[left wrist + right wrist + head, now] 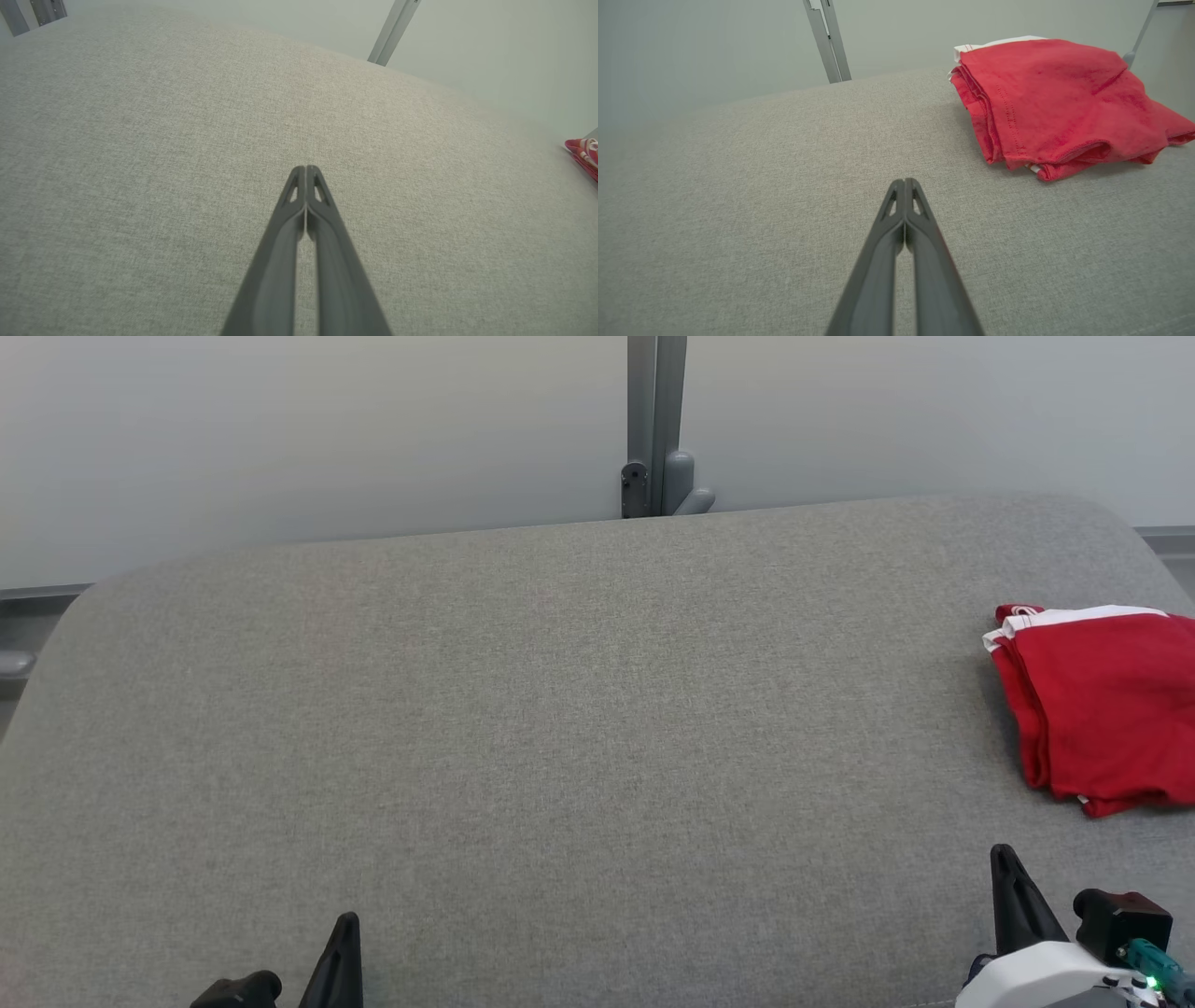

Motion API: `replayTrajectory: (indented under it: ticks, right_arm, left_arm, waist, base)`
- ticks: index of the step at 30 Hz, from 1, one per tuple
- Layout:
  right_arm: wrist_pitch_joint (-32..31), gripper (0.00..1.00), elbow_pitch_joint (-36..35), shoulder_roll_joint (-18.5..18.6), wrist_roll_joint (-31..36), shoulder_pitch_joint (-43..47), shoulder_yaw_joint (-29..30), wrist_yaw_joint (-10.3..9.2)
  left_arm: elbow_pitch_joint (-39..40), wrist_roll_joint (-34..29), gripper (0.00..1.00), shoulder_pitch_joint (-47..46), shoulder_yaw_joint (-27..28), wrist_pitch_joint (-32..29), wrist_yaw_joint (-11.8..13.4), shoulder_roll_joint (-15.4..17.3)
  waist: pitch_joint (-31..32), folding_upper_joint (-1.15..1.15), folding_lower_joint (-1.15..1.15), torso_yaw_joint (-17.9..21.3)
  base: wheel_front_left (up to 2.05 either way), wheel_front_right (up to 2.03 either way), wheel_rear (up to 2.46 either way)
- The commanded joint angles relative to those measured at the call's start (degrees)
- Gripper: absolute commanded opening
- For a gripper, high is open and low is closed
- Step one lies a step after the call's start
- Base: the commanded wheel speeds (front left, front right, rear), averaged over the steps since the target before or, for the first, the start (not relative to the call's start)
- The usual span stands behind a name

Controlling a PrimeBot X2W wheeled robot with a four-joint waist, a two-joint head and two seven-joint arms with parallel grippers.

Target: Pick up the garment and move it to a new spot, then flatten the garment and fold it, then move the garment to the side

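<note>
With my left pincer and right pincer clenched empty and the garment folded at the side of the counter, I judge only keeping clear is needed.

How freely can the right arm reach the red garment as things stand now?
Probably yes. The red garment lies on the grey surface ahead and right of the right end effector, with nothing between them. The end effector is shut and would need to open first.

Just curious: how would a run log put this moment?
red folded garment: lying far right; left pincer: shut, empty; right pincer: shut, empty
</note>
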State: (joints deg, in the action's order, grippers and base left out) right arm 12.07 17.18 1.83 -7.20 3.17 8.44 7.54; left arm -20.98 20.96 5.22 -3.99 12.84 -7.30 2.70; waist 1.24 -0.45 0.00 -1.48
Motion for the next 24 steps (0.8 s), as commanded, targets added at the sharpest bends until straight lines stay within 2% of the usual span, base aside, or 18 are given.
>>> replayTrajectory:
  ticks: [1,13,24]
  right_arm:
    - [-0.5,0.00,-1.0,0.4,-2.9,-1.7,0.1,-0.01]
    - [-3.4,0.00,-1.8,0.5,-17.7,-2.9,-0.6,-0.02]
    - [-5.8,0.00,-2.0,0.7,-28.5,-4.1,-0.8,-0.03]
  left_arm:
    - [1.1,2.5,0.00,-1.6,0.4,-0.4,0.0,0.3]
    - [2.1,15.1,0.00,-3.6,1.9,-3.5,-0.1,0.6]
    - [2.8,24.3,0.00,-5.1,3.0,-5.8,-0.1,0.7]
  waist:
    - [0.0,0.03,0.00,0.0]
    - [-0.2,0.08,0.00,0.2]
    - [-0.3,0.12,0.00,0.3]
  base:
    - [0.00,0.00,0.00]
    - [0.00,0.00,0.00]
    - [0.00,0.00,0.00]
